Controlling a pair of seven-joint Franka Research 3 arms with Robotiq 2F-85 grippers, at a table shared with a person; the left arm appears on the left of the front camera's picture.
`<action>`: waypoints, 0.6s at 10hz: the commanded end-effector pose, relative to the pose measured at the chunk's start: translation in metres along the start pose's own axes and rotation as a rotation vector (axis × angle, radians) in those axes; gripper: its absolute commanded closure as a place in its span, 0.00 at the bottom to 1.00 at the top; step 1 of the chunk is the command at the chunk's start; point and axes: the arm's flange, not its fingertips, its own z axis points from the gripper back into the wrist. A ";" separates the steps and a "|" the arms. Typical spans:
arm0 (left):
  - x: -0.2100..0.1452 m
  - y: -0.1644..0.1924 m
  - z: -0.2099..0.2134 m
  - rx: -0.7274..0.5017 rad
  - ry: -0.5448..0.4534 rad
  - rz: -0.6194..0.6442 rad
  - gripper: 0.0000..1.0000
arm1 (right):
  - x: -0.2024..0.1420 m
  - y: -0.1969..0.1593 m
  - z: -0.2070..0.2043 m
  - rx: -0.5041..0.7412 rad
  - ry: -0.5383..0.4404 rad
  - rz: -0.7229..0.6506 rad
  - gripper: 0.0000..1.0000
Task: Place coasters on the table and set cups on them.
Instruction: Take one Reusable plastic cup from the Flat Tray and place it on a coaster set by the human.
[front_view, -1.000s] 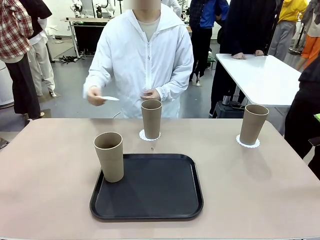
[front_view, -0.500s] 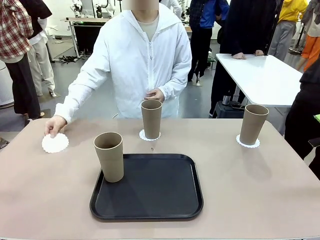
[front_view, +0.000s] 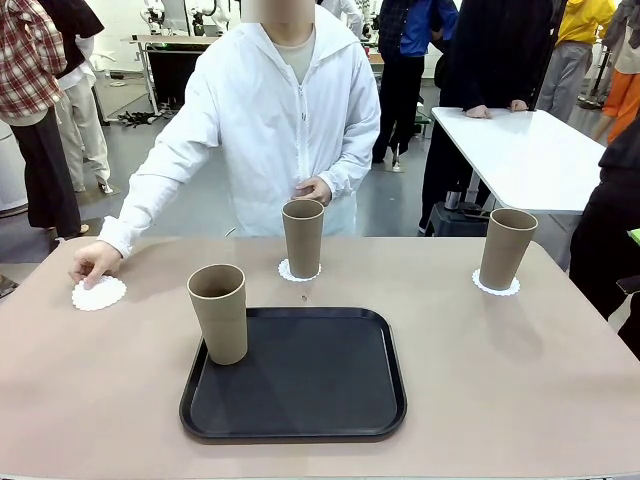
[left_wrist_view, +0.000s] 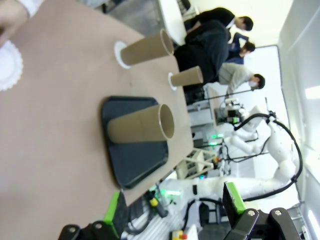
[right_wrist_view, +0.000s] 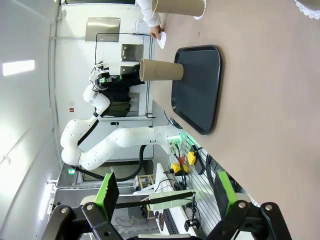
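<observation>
White paper coaster (front_view: 99, 293): laid flat on the table (front_view: 500, 380), well to the left of the black tray (front_view: 310, 380); its far edge is touched by the person's hand (front_view: 95, 264).
Tray cup (front_view: 218, 312): stood upright just inside the tray's left rim; no coaster is seen under it.
Middle cup (front_view: 303, 237): seated on the middle coaster (front_view: 287, 271), just beyond the tray's far edge.
Right cup (front_view: 507, 248): seated on the right coaster (front_view: 497, 288), well to the right of the tray.
Left gripper (left_wrist_view: 172, 212): jaws are spread wide; nothing is held.
Right gripper (right_wrist_view: 165, 192): jaws are spread wide; nothing is held.
Progress: two of the three pairs are judged finished; the last coaster is down, and the tray cup is left to be set on it.
</observation>
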 end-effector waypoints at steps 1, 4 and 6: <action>-0.001 0.000 0.001 -0.016 -0.008 -0.011 0.00 | -0.001 0.000 0.001 0.010 0.003 0.000 0.00; -0.001 0.000 0.001 -0.016 -0.008 -0.011 0.00 | -0.001 0.000 0.001 0.010 0.003 0.000 0.00; -0.001 0.000 0.001 -0.016 -0.008 -0.011 0.00 | -0.001 0.000 0.001 0.010 0.003 0.000 0.00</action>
